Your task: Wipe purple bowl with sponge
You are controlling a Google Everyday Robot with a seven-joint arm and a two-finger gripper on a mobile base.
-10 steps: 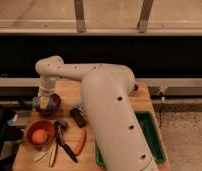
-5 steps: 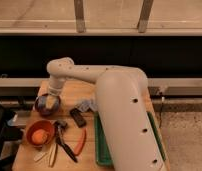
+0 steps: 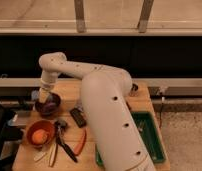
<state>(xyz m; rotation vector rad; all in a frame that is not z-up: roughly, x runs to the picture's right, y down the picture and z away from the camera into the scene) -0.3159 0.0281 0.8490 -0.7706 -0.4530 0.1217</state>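
Observation:
The purple bowl [image 3: 49, 106] stands at the left of the wooden table [image 3: 109, 90], behind the orange bowl. My gripper [image 3: 44, 100] points down at a slant into the purple bowl at its left side, shut, with its tip low inside the rim. A small blue-grey patch [image 3: 35, 94] shows just left of the gripper at the bowl's far edge. I cannot tell whether this is the sponge or whether it is held. My white arm [image 3: 106, 115] reaches across the table from the lower right.
An orange-brown bowl [image 3: 40, 134] holding an orange fruit stands in front of the purple bowl. A black bar [image 3: 78, 117], dark-handled tools [image 3: 64, 142] and an orange stick [image 3: 81, 142] lie mid-table. Thin pale utensils lie at the front left. A green tray [image 3: 150, 135] sits on the right.
The arm's upper links have shifted sideways and its big forearm has swung back left. The gripper has stayed down at the purple bowl, and the bowl has not moved.

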